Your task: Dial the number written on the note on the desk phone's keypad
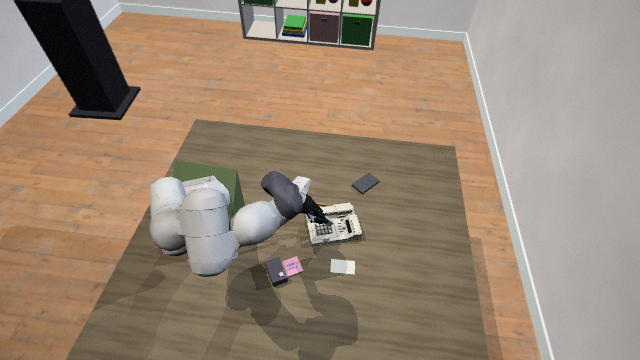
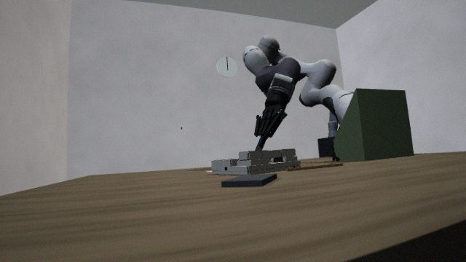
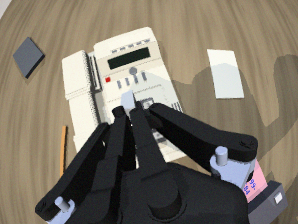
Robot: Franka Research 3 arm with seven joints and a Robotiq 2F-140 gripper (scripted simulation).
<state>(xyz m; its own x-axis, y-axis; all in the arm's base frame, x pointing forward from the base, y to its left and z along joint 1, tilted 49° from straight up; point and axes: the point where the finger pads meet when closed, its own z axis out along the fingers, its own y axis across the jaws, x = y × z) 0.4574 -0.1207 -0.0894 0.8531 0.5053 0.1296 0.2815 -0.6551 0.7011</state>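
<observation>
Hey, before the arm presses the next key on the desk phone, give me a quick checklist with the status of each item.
1. Gripper shut, holding nothing, so one closed tip does the pressing: ok.
2. Fingertips over the desk phone, down at its button area: ok in the exterior and wrist views.
3. Which key lies under the tip: cannot tell, the fingers cover the keypad.
4. Handset lying along the phone's side in its cradle: ok.
5. Number on the white note readable: no, the note looks blank.
6. No key pinched between two robot parts: ok, the fingers are together above the keys.
</observation>
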